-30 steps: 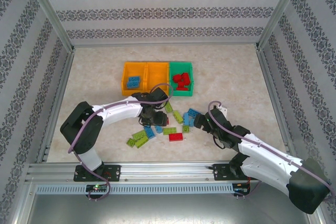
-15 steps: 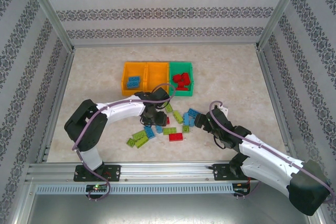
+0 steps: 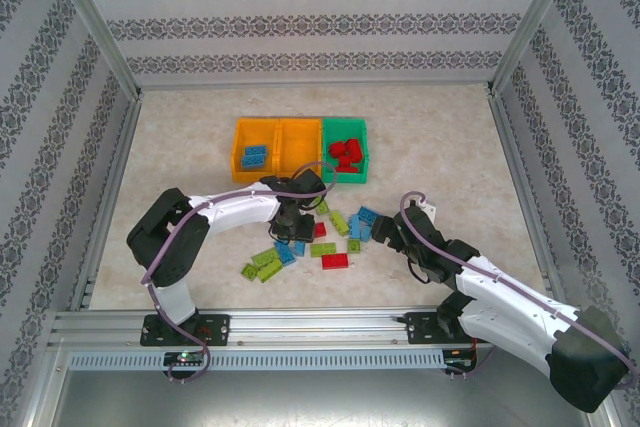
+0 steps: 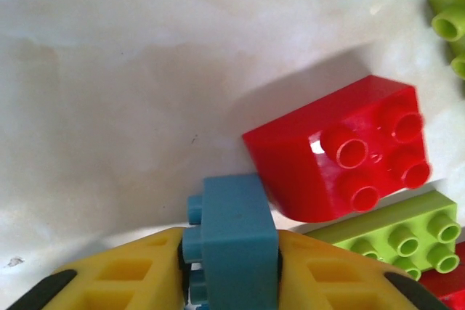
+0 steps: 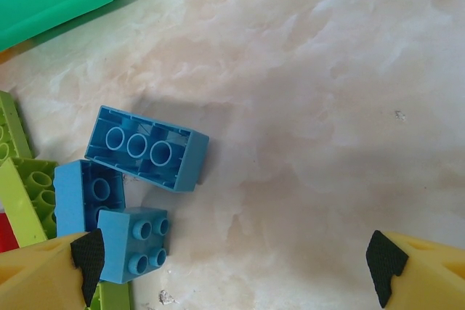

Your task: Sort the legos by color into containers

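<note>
Left orange bin [image 3: 256, 124]: it has the sorted blue bricks [image 3: 255, 154] in it, so I think blue goes here
Middle orange bin [image 3: 300, 152]: right beside the first one, and I think lime goes here
Green bin [image 3: 345, 123]: last in the row, with the sorted red bricks [image 3: 345, 154] in it
My left gripper [image 4: 231, 270]: down low in the pile on the table [image 3: 440, 147], near the bins, with my two yellow fingers squeezed on a blue brick [image 4: 232, 226]
Blue brick: it sits between my fingers with its bumps pointing sideways, just beside a red brick [image 4: 341, 150], maybe touching it
How it feels, I guess: small, light and hard, so it will not bend or break, but its smooth sides may slip
Where to hold: on the two flat sides, not on the bumps, and near the middle so it does not twist
Watch out: lifting could bump the red brick or the lime bricks [image 4: 396, 234] next to it
Loose pile: red, blue and lime bricks lie mixed between my two arms, so lots of sorting is left
My right gripper [image 5: 232, 274]: fingers wide apart, holding nothing, over bare table
Three loose blue bricks [image 5: 145, 148]: close together by one finger of my right gripper, one upside down, good ones to grab next
</note>
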